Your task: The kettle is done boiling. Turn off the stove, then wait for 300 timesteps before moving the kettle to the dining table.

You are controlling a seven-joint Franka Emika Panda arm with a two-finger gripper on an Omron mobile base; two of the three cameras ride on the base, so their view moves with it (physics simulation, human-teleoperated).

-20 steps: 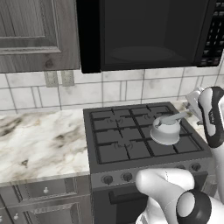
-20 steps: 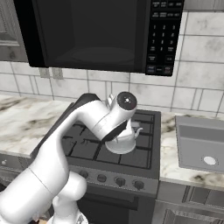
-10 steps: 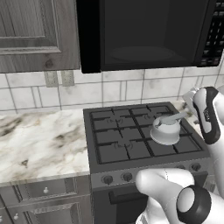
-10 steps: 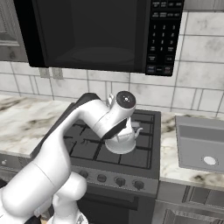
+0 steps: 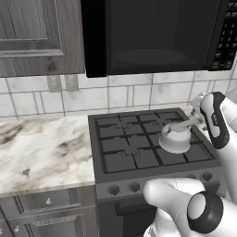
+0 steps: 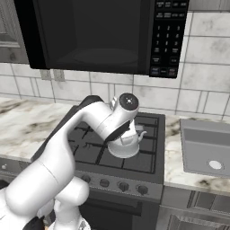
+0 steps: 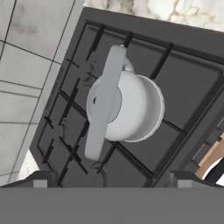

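My fingers stand spread wide with nothing between them, their two dark tips at the lower edge of the hand view. I look down on the kettle, its flat grey handle lying across the domed lid. The kettle sits on the grates of the black stove, toward the right side, its spout pointing toward the sink. The microwave hangs above. Marble counter lies left of the stove.
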